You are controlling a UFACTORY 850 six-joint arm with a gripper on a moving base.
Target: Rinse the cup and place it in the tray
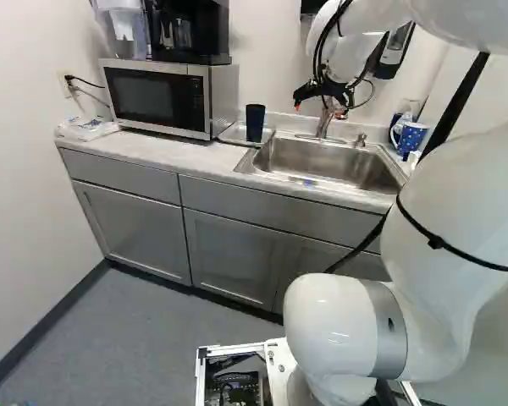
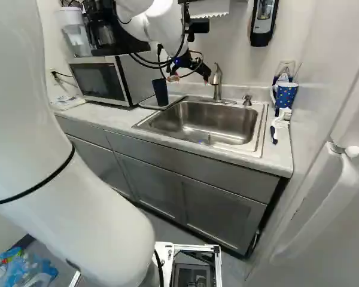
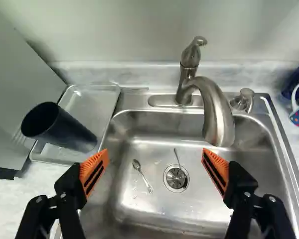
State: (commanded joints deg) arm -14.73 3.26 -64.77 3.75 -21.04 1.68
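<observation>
The dark navy tumbler (image 3: 64, 128), plain and tapered, stands mouth up in the metal tray (image 3: 95, 107) left of the sink (image 3: 149, 215) in the wrist view's scene, beside the microwave (image 1: 157, 100). The gripper (image 2: 189, 76) has its two fingers wide apart, with nothing between them. One tumbler, one tray, one faucet (image 3: 217, 112), one spoon (image 3: 142, 175) in the basin; the thin piece (image 3: 177, 158) at the drain (image 3: 176, 179) is perhaps a second spoon. The wrist view cuts off the dotted mug (image 2: 285, 94); the tumbler's inside is too dark to make out.
</observation>
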